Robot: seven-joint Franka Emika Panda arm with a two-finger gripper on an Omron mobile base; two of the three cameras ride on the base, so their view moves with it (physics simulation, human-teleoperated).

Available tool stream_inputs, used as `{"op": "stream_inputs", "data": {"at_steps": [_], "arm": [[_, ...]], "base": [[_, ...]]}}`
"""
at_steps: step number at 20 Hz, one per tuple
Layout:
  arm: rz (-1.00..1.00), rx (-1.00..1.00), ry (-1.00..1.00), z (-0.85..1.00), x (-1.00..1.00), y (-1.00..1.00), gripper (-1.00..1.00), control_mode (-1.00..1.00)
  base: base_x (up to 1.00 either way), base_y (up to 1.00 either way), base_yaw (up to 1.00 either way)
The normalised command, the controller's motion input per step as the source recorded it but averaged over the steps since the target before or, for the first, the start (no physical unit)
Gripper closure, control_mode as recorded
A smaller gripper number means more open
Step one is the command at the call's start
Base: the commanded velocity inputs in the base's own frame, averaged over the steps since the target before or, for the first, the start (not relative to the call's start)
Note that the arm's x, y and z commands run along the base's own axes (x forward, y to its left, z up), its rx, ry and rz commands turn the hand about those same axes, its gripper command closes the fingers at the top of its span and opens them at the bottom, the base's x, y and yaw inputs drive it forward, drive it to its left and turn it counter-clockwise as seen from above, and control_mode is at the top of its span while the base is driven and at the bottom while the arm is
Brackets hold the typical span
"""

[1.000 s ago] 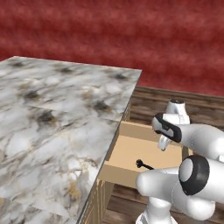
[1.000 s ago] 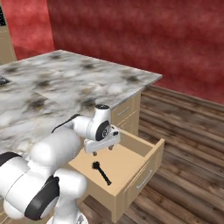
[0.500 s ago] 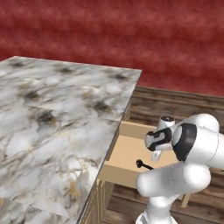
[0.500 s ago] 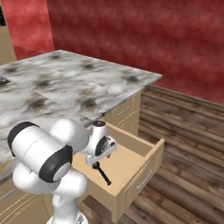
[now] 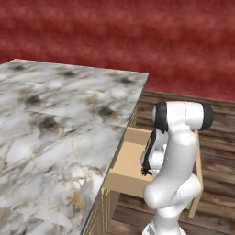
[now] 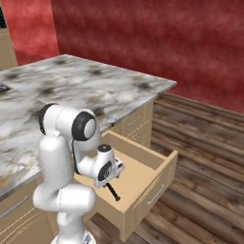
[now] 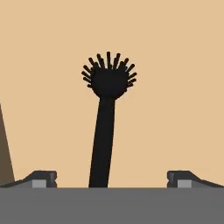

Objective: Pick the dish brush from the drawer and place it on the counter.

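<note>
1. The dish brush point(image 7: 105, 127) lies flat on the drawer point(image 6: 143, 167) floor, toward its open front end – tufted head away from the hand, handle running between the two fingertips.
2. The gripper point(image 7: 111, 178) hovers just above it, jaws spread wide and holding nothing.
3. The drawer stands pulled out from under the counter point(image 5: 55, 124) edge.
4. Progress, as I judge it – approach done; closing on the handle, lifting and setting the brush on the marbled slab all remain.
</note>
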Motion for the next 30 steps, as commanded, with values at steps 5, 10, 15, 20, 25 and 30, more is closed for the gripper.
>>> {"op": "stream_inputs", "data": {"at_steps": [5, 10, 15, 20, 25, 30], "arm": [[0.0, 0.01, 0.08, -0.54, 0.71, -0.01, -1.0, -1.0], [0.0, 0.03, 0.16, -0.49, 0.52, -0.18, -1.0, -1.0], [0.0, 0.01, 0.19, -0.69, 0.04, -0.41, -1.0, -1.0], [0.0, 0.0, 0.15, -0.82, 0.0, -0.17, 1.0, -1.0], [-0.02, 0.0, 0.13, -0.69, 0.0, -0.17, 1.0, -1.0], [-0.07, 0.14, 0.03, -0.2, -0.25, -0.61, 1.0, -1.0]], "base": [[0.0, 0.0, 0.0], [0.0, 0.0, 0.0], [0.0, 0.0, 0.0], [0.0, 0.0, 0.0], [0.0, 0.0, 0.0], [0.0, 0.0, 0.0]]}}
